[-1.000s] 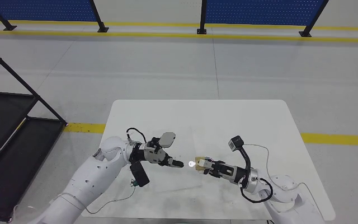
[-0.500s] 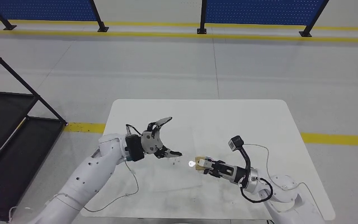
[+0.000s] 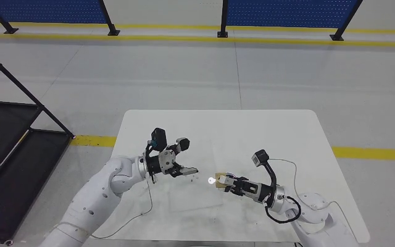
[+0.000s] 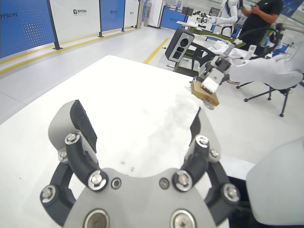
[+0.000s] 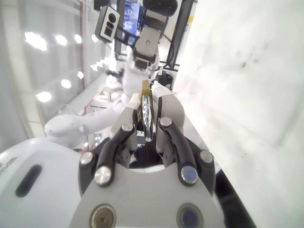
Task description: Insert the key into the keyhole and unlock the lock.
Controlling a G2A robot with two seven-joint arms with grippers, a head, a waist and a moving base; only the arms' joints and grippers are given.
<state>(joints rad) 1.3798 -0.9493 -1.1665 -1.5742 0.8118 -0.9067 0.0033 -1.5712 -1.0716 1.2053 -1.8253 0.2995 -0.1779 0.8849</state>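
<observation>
- Top view: from above the arms, steeply down over the whole desk (image 3: 265,136).
- Left wrist view: close behind the left tool (image 4: 137,110), facing across the desk.
- Right wrist view: close behind the right tool (image 5: 146,96); both wrist views share the lock (image 5: 145,86).

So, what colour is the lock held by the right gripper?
The lock is brass-gold; the left wrist view shows it best.

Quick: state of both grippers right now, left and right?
Left gripper: open, empty.
Right gripper: shut on the padlock.
</observation>
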